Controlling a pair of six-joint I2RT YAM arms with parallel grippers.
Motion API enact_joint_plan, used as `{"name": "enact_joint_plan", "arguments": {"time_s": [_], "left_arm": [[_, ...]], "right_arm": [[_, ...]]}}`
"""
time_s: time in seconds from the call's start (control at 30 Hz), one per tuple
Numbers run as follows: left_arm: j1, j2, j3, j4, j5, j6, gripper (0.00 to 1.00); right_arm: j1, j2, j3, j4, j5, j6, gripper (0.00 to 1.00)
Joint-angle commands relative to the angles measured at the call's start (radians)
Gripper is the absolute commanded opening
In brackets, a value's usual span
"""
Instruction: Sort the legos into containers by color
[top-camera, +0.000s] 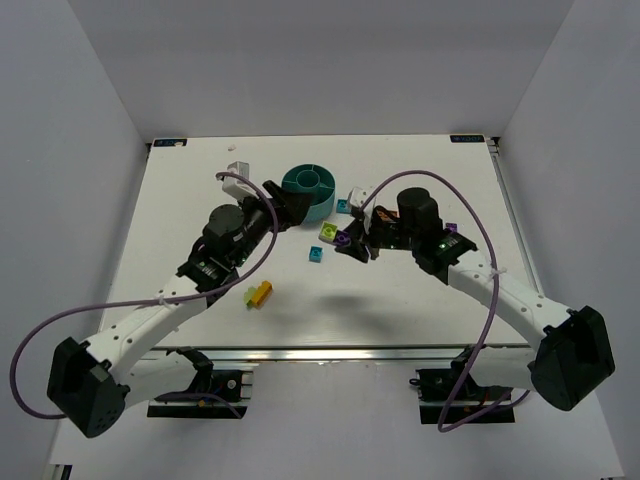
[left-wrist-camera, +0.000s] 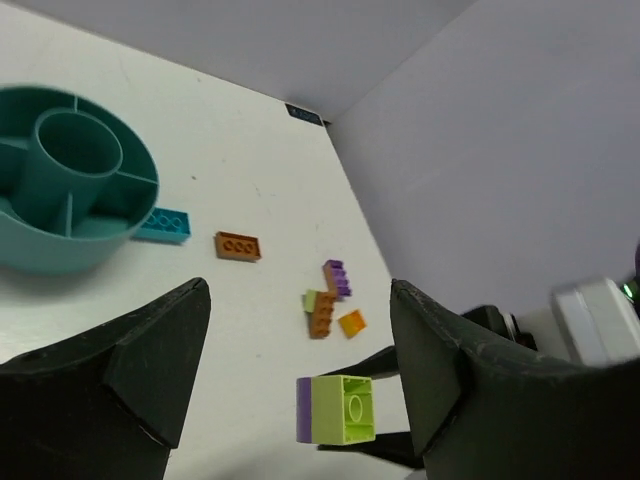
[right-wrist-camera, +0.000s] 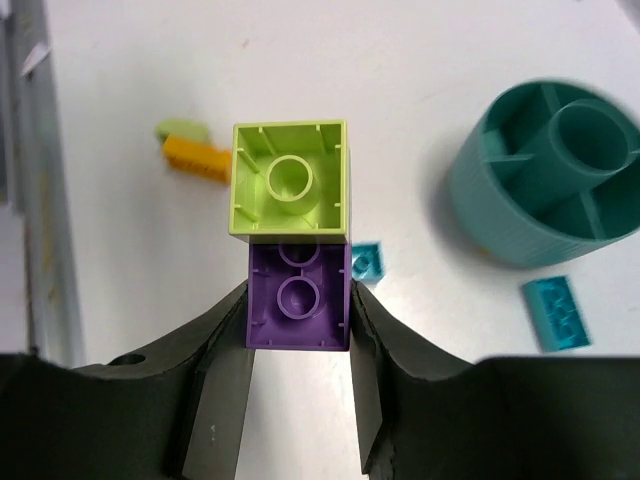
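Note:
My right gripper is shut on a purple brick with a lime green brick stuck to its far end, held above the table. In the top view that gripper and the stack hang just right of the teal divided bowl. My left gripper is open and empty, facing the stack; in the top view it is beside the bowl's left side. The bowl's compartments look empty.
Teal bricks lie near the bowl. An orange brick, a purple brick and an orange-and-lime cluster lie further right. A yellow-and-lime pair lies near the front. White walls surround the table.

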Motion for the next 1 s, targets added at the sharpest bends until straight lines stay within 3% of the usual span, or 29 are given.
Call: {"name": "enact_joint_plan", "arguments": {"time_s": [0.0, 0.13, 0.27, 0.33, 0.4, 0.43, 0.53, 0.8, 0.97], "left_arm": [[-0.002, -0.085, 0.031, -0.136, 0.084, 0.313, 0.82], [-0.002, -0.153, -0.009, -0.138, 0.246, 0.445, 0.81], [-0.002, -0.165, -0.045, -0.135, 0.426, 0.543, 0.79], [-0.002, -0.157, -0.058, -0.145, 0.524, 0.568, 0.79], [-0.003, -0.141, -0.059, -0.167, 0.605, 0.62, 0.79], [-0.003, -0.134, -0.061, -0.187, 0.633, 0.634, 0.79], [-0.005, -0.116, -0.049, -0.223, 0.691, 0.686, 0.8], [-0.005, -0.019, -0.019, -0.201, 0.875, 0.624, 0.81], [-0.005, -0.01, -0.022, -0.141, 0.908, 0.57, 0.81]], "right_arm": [[-0.044, 0.004, 0.052, -0.19, -0.27, -0.134, 0.0], [-0.101, 0.05, 0.104, -0.338, -0.431, -0.207, 0.0], [-0.113, 0.14, 0.2, -0.634, -0.555, -0.382, 0.0], [-0.114, 0.197, 0.265, -0.752, -0.577, -0.524, 0.0], [-0.116, 0.248, 0.316, -0.973, -0.608, -0.647, 0.0], [-0.116, 0.303, 0.342, -1.056, -0.618, -0.778, 0.0], [-0.118, 0.416, 0.448, -1.329, -0.64, -0.955, 0.0], [-0.118, 0.453, 0.485, -1.33, -0.671, -0.941, 0.0], [-0.118, 0.478, 0.513, -1.319, -0.665, -0.907, 0.0]]}}
